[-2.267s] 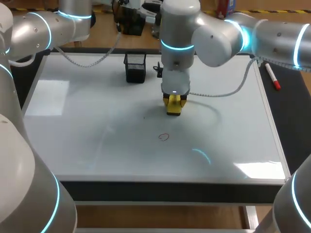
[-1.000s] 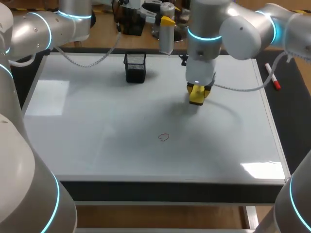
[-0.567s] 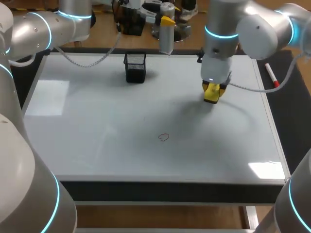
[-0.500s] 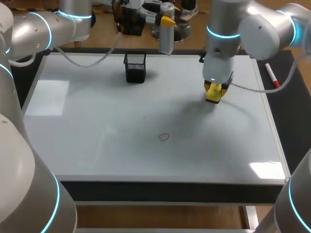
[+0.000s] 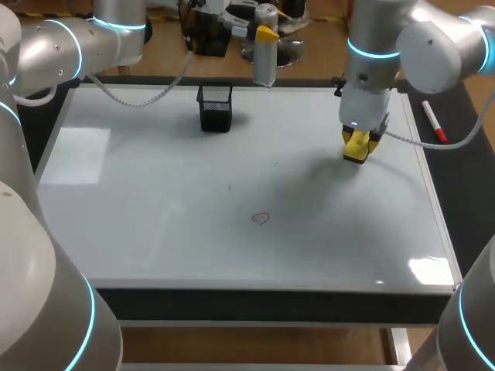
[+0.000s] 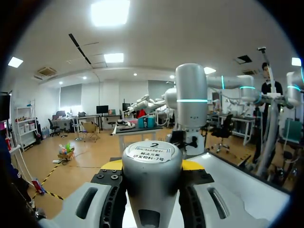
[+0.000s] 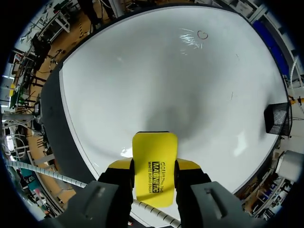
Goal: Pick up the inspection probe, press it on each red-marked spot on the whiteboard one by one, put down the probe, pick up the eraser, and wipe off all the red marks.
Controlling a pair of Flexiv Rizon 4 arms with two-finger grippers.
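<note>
A: Pose of the right arm (image 5: 387, 46)?
B: Comes in from the far right corner and drops straight down over the far right part of the whiteboard (image 5: 155, 224), with the right hand (image 7: 154, 166) pointed at the board. Clamped on the eraser (image 7: 154, 147) from both sides.
A: And the lie of the eraser?
B: Held with the long axis in line with the fingers, sticking out past the yellow tips toward the board. Cannot tell whether touching the surface. Well apart from the red mark (image 5: 261, 218), a small ring near the middle of the board.
A: Left arm (image 5: 69, 46)?
B: Bends in from the far left corner, behind the far edge of the board. In the wrist view, left hand (image 6: 152, 164) closed on the probe (image 6: 152, 185), a grey cylinder gripped from two sides. Lies along the fingers, labelled round end toward the camera. From above, sits just past the far edge, right of the basket (image 5: 215, 107).
A: Anything in that basket?
B: Too dark inside to tell. Black mesh, upright, on the far part of the board.
A: Elsewhere on the bench (image 5: 464, 193)?
B: A marker (image 5: 433, 122) on the dark strip just right of the board, lying roughly along that edge, red end nearer.
</note>
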